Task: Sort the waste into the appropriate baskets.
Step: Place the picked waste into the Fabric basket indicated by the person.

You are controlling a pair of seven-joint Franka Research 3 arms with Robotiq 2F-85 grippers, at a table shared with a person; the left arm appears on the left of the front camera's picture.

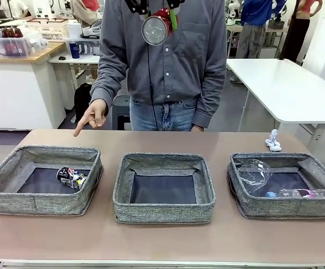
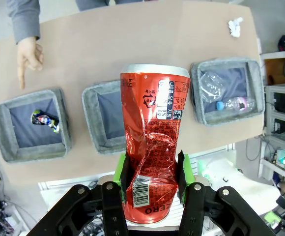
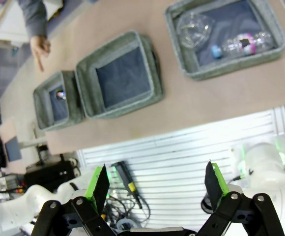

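The table [image 1: 162, 241] carries three grey baskets in a row. In the left wrist view the left basket [image 2: 14, 142] lies at about 9 o'clock from the left hand [image 2: 155, 169], the middle basket [image 2: 91, 123] at about 10 o'clock and the right basket [image 2: 199, 105] at about 1 o'clock. All three are well below the hand. The left hand is clamped narrow on the crushed red can [image 2: 155, 142], with its green pads [image 2: 120, 169] pressed into the dented lower part. The can's long axis runs 6 to 12 o'clock along the fingers, and its silver end points away from the wrist toward the table. The dark can [image 1: 72, 177] sits alone in the left basket, so that is likely where the red can belongs. The person's hand [image 1: 92, 116] points a finger down at the table just beyond that basket. The move therefore probably calls for a swing toward 9 o'clock and then a descent. The right basket holds crumpled plastic [image 1: 254, 171] and a bottle [image 1: 297, 193]. A paper wad [image 1: 273, 140] lies on the table just beyond it, on the right arm's side. The right hand [image 3: 157, 184] is spread wide and holds nothing.
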